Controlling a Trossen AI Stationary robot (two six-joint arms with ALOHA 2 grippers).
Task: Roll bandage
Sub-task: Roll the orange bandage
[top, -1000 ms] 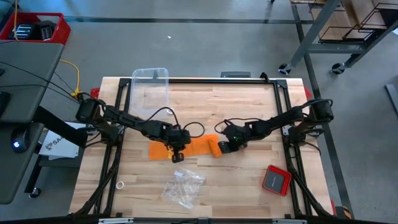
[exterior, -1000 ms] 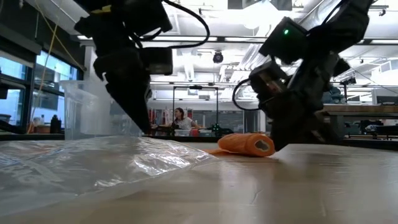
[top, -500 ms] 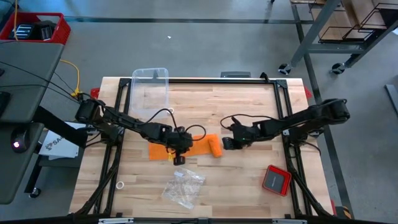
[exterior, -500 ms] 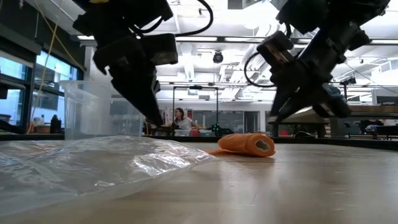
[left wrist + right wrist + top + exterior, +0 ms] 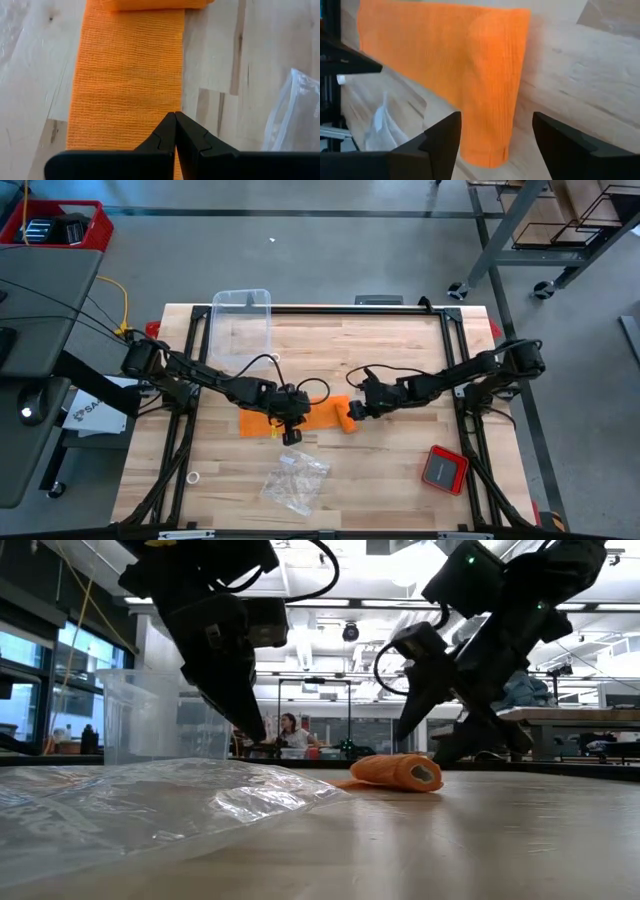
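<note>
Left pincer [image 5: 287, 426] of mine was above the flat stretch of the bandage [image 5: 322, 414], fingers [image 5: 175, 131] squeezed completely together with nothing between them, tips hovering over the orange fabric near the middle of the wooden table [image 5: 400, 350]. My right pincer [image 5: 357, 408] sat just beside the rolled-up end, fingers [image 5: 440, 137] spread wide and not gripping anything, the stubby roll lined up in front of the gap. So the bandage was half done: a short fat roll at the end toward my right arm, the rest lying flat as a band running back under my left pincer and a bit past it. From the low camera the roll lay on its side on the table with the open spiral end facing out. Other stuff on the table: a crinkly clear plastic bag [image 5: 293, 481] on the near side of the bandage, a clear plastic tub [image 5: 241, 313] at the far left edge, a small red square device [image 5: 444, 469] off by my right arm's side, and a little white ring [image 5: 192, 477] near the left front edge.
</note>
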